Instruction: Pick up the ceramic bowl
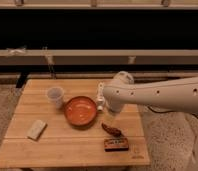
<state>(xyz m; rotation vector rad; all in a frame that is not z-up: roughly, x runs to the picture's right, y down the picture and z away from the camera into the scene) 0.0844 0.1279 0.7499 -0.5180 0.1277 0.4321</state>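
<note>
The ceramic bowl is round, shallow and orange-red with a darker rim. It sits upright near the middle of the wooden table. My gripper hangs at the end of the white arm, to the right of the bowl. The arm comes in from the right and hides the table's back right part.
A small translucent white cup stands left of the bowl. A pale flat packet lies at the front left. A small brown object and a dark snack bar lie at the front right. A dark wall with rails runs behind.
</note>
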